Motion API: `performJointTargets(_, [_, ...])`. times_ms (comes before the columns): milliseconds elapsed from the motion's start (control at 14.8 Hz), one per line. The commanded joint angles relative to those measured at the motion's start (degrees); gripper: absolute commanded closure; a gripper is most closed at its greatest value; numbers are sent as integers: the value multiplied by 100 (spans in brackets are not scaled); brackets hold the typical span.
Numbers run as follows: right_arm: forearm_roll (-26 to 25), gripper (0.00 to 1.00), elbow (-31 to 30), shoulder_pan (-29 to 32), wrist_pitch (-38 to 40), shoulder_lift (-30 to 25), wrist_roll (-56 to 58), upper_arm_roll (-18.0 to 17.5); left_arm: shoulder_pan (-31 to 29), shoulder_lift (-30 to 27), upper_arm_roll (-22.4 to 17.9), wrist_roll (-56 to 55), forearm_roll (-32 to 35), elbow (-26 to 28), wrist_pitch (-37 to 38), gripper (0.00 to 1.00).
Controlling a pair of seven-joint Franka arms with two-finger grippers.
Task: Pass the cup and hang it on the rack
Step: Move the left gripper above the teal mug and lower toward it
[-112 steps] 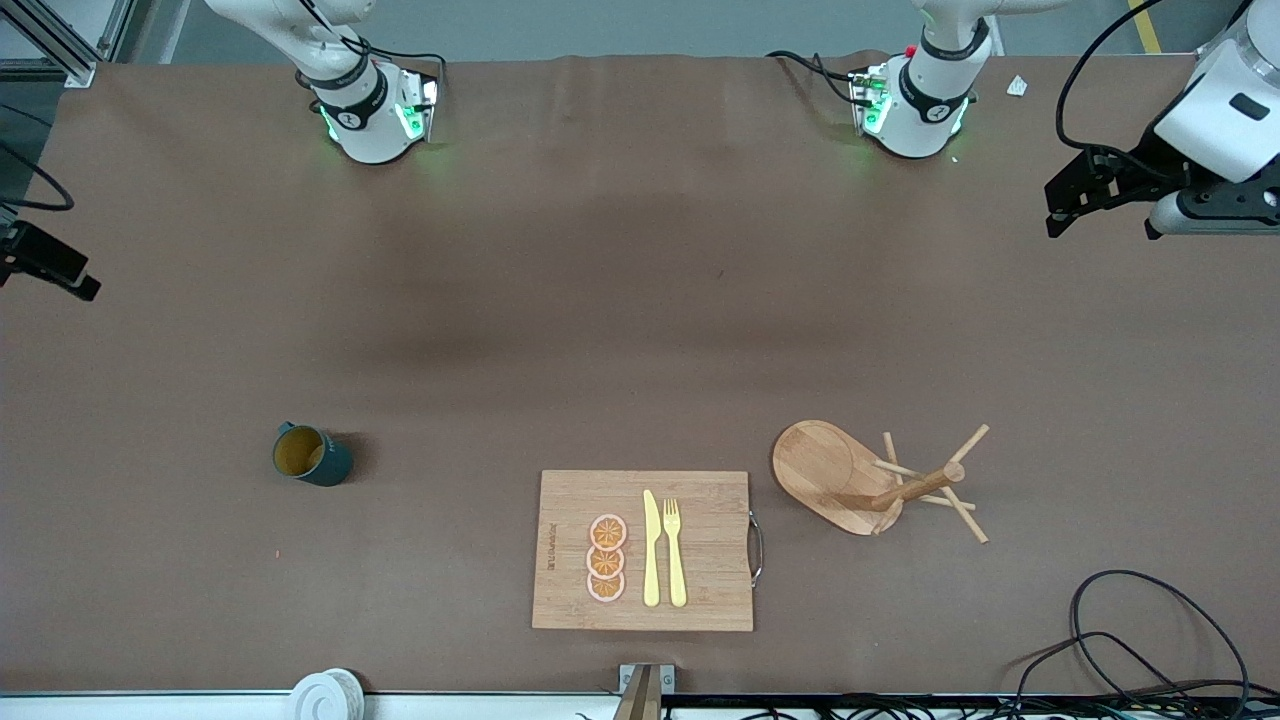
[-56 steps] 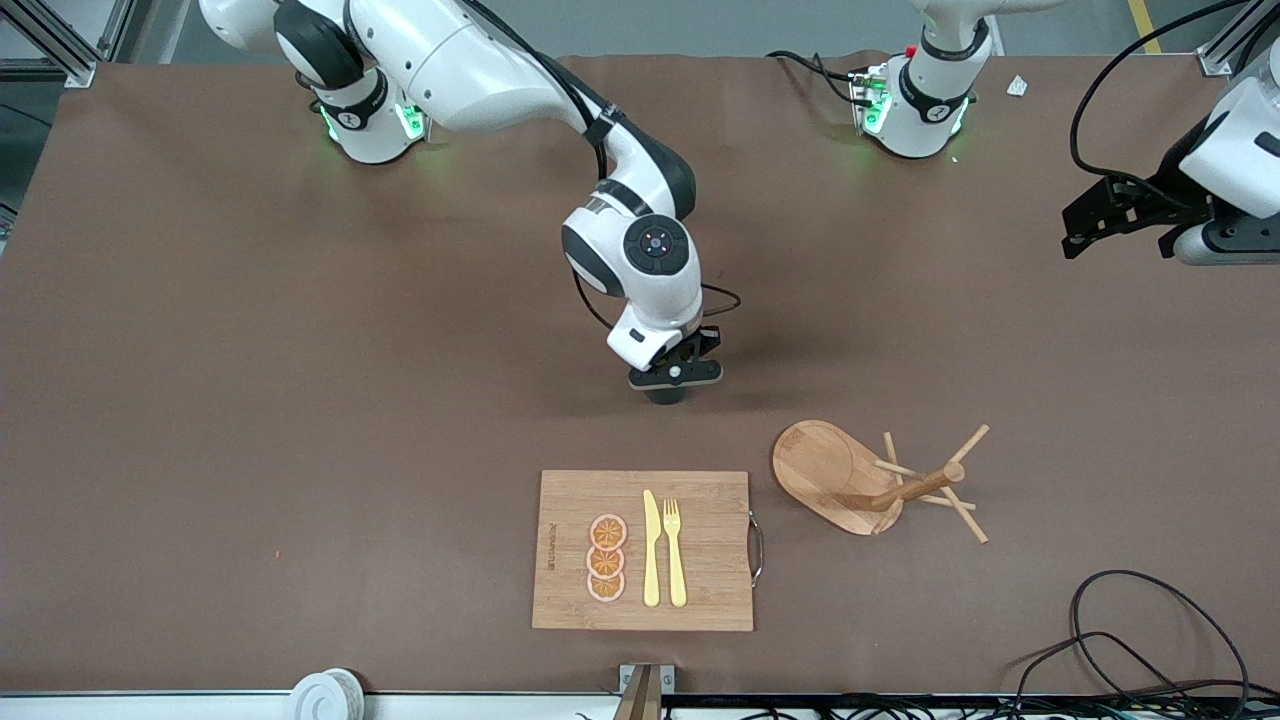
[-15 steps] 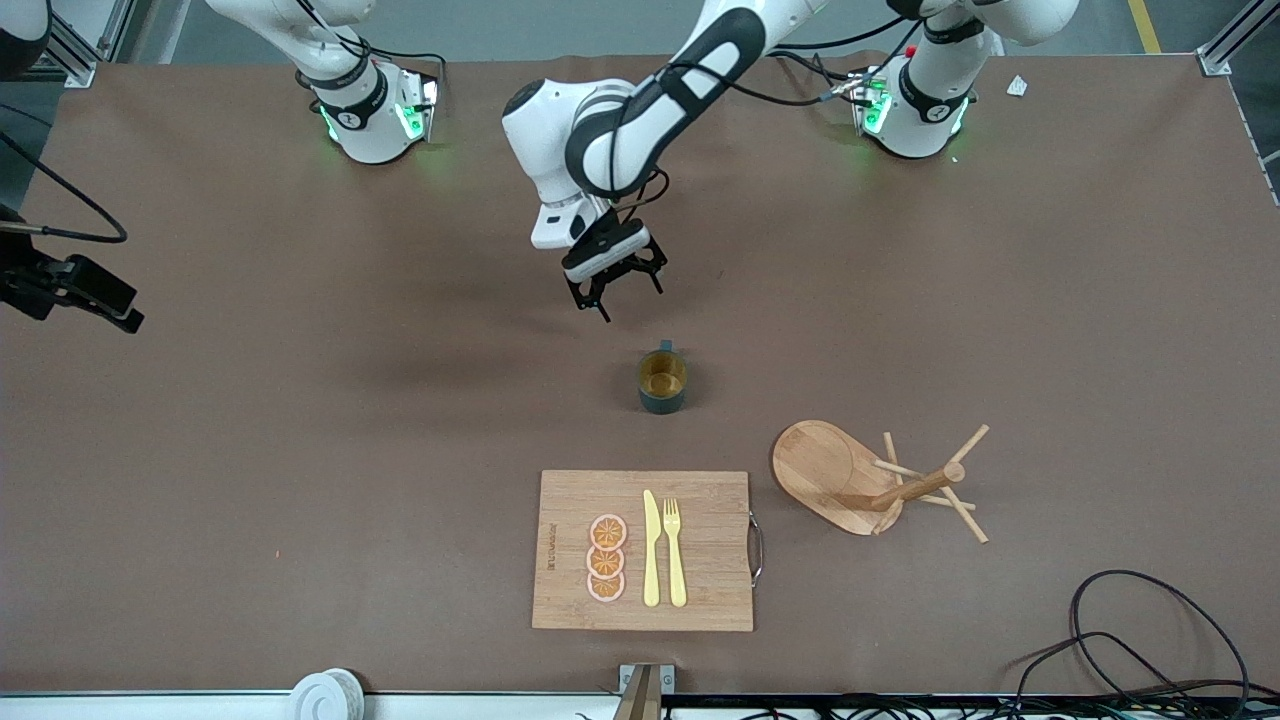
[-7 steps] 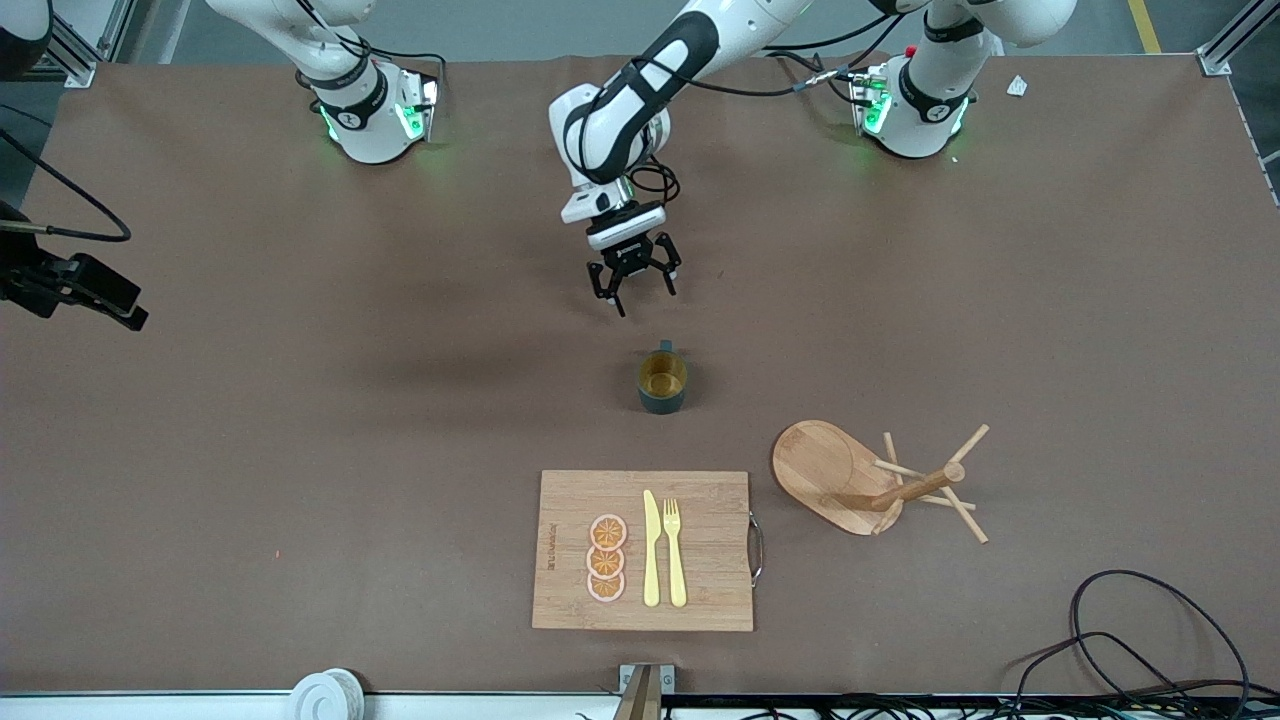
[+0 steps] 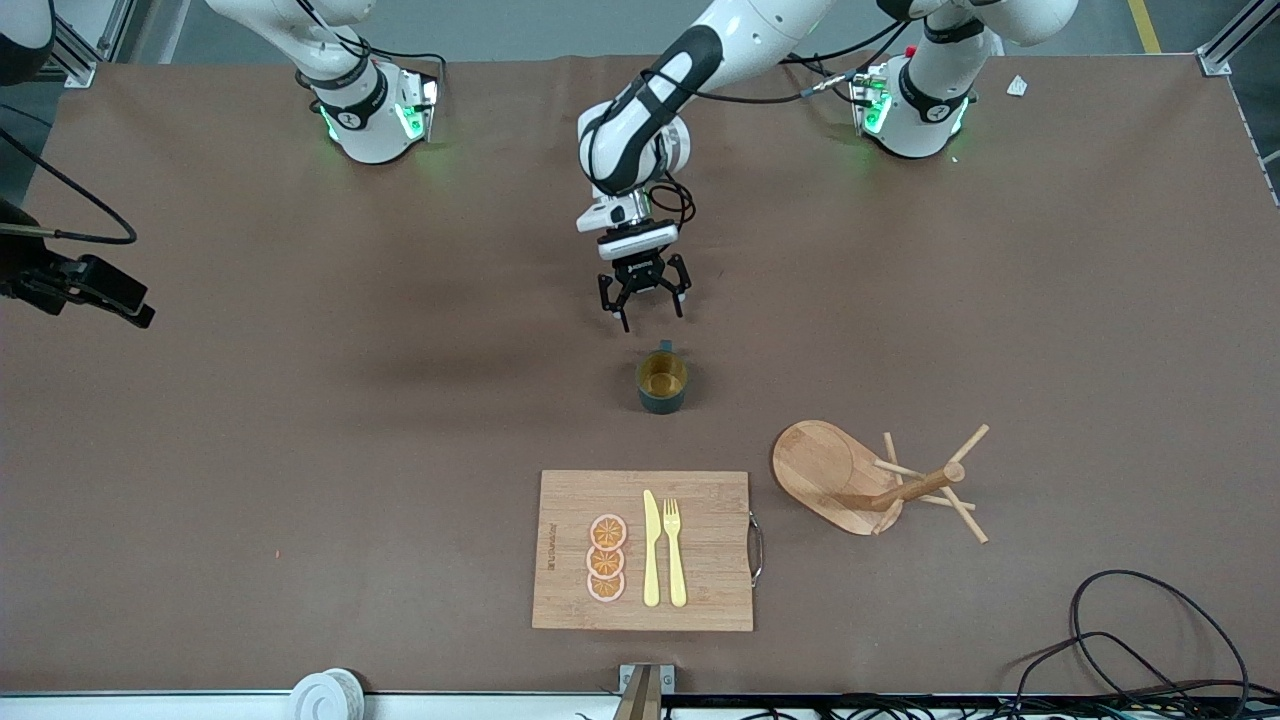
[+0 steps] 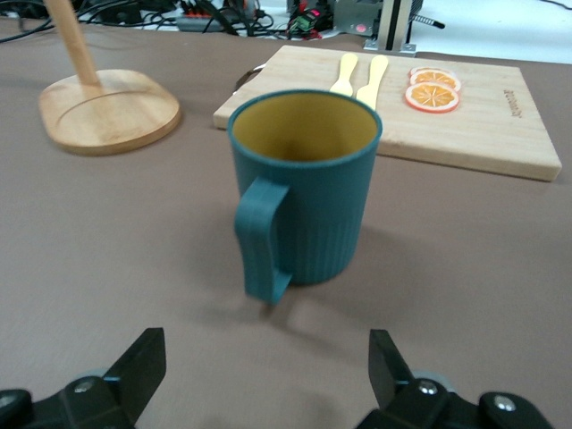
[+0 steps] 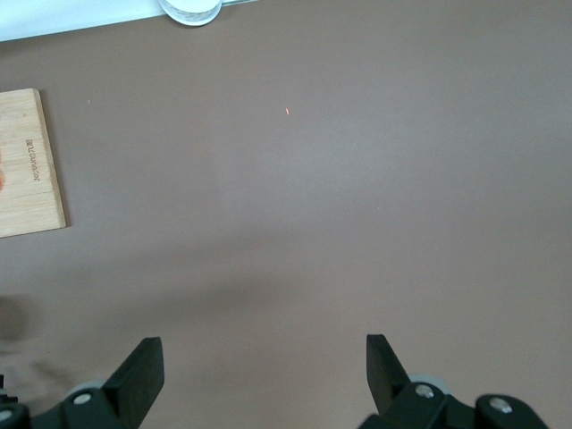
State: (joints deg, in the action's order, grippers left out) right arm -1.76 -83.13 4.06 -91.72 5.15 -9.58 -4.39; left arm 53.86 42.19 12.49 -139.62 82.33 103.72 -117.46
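- I find one piece of lettering: a dark burnt-in brand mark on the bamboo cutting board, along the short edge at the board's 9 o'clock in the front view, running lengthwise down that edge.
- In the left wrist view the same mark sits on the board near its corner, but I cannot make out the letters.
- In the right wrist view it shows again on the board's corner, turned sideways; I cannot spell it out there either.
- I see no readable numbers, labels or signs on anything else.
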Motion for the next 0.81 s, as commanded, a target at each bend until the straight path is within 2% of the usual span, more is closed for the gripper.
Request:
performJointTargets(0, [79, 0, -37, 60, 13, -23, 44, -53, -183, -184, -9, -39, 275, 219, -189, 0])
performJointTargets(271, [79, 0, -54, 69, -4, -41, 352, -53, -428, -176, -9, -39, 582, 324, -207, 1])
performJointTargets(339, [79, 0, -54, 78, -4, -50, 361, -53, -455, -176, -9, -39, 583, 307, -285, 4])
performJointTargets(745, [-26, 0, -115, 43, -109, -67, 361, -53, -499, -132, -1, -31, 574, 96, -347, 37])
